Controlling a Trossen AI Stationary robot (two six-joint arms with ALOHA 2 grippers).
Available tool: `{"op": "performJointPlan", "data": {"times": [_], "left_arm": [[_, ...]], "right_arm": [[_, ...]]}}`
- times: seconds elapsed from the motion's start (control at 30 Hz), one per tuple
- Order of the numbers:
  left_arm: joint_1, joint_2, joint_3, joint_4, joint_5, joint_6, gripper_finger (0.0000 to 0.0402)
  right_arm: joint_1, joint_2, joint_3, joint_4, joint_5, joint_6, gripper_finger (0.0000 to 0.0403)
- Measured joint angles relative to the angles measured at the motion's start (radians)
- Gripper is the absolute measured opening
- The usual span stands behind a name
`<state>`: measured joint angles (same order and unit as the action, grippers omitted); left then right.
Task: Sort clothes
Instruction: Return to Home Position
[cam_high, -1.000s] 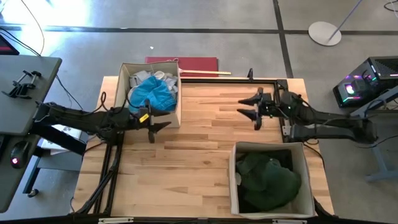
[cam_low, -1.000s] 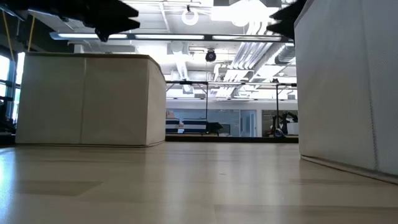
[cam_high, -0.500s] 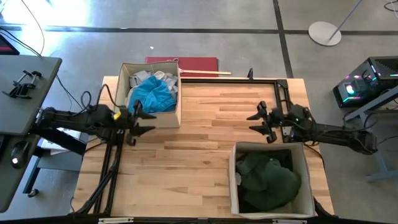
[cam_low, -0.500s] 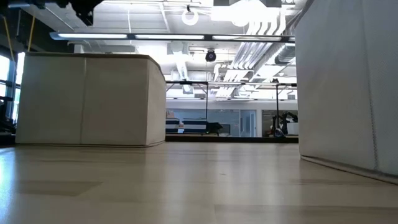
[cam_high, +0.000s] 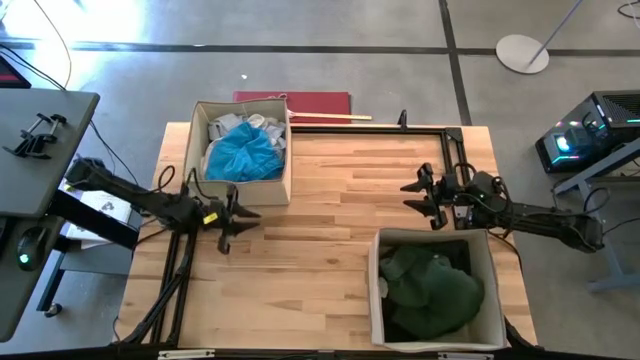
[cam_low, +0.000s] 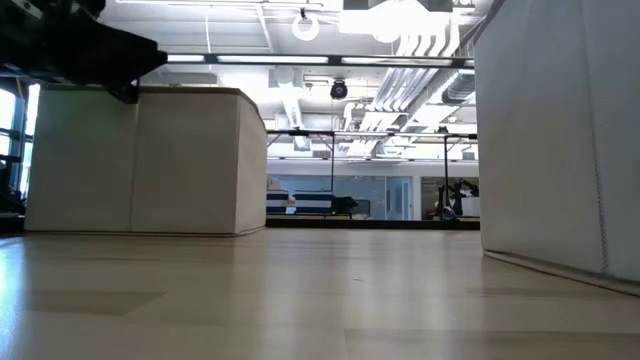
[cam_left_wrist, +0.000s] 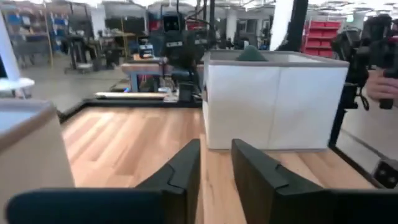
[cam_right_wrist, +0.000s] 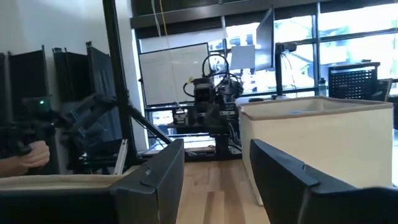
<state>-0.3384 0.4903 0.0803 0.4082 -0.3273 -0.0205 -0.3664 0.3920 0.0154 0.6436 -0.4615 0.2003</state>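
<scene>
The clothes lie in two beige fabric boxes. The box at the table's far left holds a bright blue garment on top of white and pale grey ones. The box at the near right holds dark green clothes. My left gripper hovers just in front of the left box, level, its fingers a narrow gap apart with nothing between. My right gripper hovers beyond the right box's far wall, open and empty; the right wrist view shows its wide gap.
Bare wooden tabletop stretches between the two boxes. A black frame rail runs along the far right of the table, with a wooden stick and a red mat past the far edge. A person's hand shows beyond the table.
My left gripper has drawn back toward the table's left edge, then come down and toward the near edge, away from the left box's top. My right gripper has moved toward the near and right edges, stopping by the right box's far wall. No garment has moved.
</scene>
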Motion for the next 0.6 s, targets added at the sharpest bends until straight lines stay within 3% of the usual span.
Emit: {"op": "performJointPlan", "data": {"times": [0.13,0.3,0.43,0.6], "left_arm": [[0.113,0.001,-0.031,0.110,0.114,0.071,0.0041],[0.364,0.001,-0.066,0.228,0.419,0.037,0.0003],[0.521,0.016,-0.068,0.162,0.530,-0.008,0.0001],[0.567,0.028,-0.068,0.127,0.590,-0.012,0.0000]], "right_arm": [[0.000,0.000,0.000,-0.014,0.007,0.001,0.0172],[0.000,0.000,0.000,-0.044,0.007,0.004,0.0172],[0.000,0.000,0.001,-0.085,0.007,0.006,0.0172],[0.000,0.000,0.001,-0.142,0.007,0.033,0.0172]]}}
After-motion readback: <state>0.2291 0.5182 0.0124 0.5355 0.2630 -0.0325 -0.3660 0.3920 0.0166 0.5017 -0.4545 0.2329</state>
